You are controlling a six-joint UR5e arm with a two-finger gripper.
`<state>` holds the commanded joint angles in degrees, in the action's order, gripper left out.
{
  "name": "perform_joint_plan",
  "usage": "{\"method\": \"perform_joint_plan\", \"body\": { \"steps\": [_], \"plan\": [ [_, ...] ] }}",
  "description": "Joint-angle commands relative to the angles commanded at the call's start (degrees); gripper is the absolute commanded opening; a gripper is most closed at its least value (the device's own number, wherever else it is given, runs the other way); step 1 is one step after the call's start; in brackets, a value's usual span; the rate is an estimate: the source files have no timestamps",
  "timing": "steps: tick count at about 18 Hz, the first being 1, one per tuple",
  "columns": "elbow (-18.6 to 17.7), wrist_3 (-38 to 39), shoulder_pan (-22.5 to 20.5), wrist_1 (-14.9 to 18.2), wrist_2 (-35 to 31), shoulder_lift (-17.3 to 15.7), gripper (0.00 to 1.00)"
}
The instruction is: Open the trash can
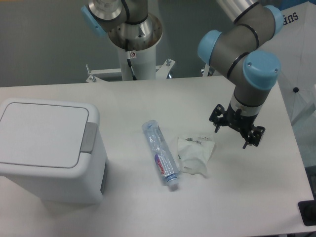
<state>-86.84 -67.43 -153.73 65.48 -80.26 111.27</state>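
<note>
White bench (148, 207) before a grey wall, robot pedestal (132, 47) at the back. Far left on the bench: the trash can (52, 153), boxy and white, flat lid (42, 134) down and flush, grey push-button latch (89, 137) on the rim at its right side. Mid-bench: a crushed clear water bottle (160, 153) lying on its side, a crumpled clear plastic wrapper (194, 154) just beside it. Far right: the tool (235, 132), released, fingers spread, empty, hovering above the bench, well apart from the bin.

Lid not yet opened; approach to the latch apparently the step in hand. Best done by crossing high above bottle and wrapper rather than sweeping through them, then arriving directly over the grey latch. Likely better pressed with fingers brought together, giving one firm tip rather than two straddling the button. Push straight down, square on the button's centre, not on the lid edge beside it; off-centre pressure liable to tip or slide the light bin. Afterwards, clear withdrawal upward and rightward, leaving room for the lid's swing.
</note>
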Motion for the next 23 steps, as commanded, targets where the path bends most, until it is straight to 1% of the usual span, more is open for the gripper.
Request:
{"method": "perform_joint_plan", "body": {
  "steps": [4, 6, 7, 9, 11, 13, 16, 18, 20, 23],
  "plan": [
    [0.44, 6.59, 2.9, 0.26, 2.29, -0.44, 1.0],
    [0.36, 11.86, 3.08, 0.53, 7.37, -0.97, 1.0],
    [0.35, 14.41, 3.26, 0.7, 9.66, -2.02, 1.0],
    [0.27, 18.81, 4.48, 0.79, 13.35, -2.82, 1.0],
    [0.53, 24.42, 5.8, 0.53, 20.19, -2.73, 1.0],
    [0.62, 30.14, 5.89, 0.18, 26.61, -2.82, 1.0],
    [0.44, 33.06, 6.33, 0.18, 35.67, -3.08, 1.0],
    [-0.08, 35.69, 6.42, 0.18, 39.2, -4.04, 1.0],
    [-0.26, 37.37, 7.56, 0.18, 41.14, -4.75, 1.0],
    [-1.14, 37.37, 9.76, 0.09, 41.23, -5.71, 1.0]
  ]
}}
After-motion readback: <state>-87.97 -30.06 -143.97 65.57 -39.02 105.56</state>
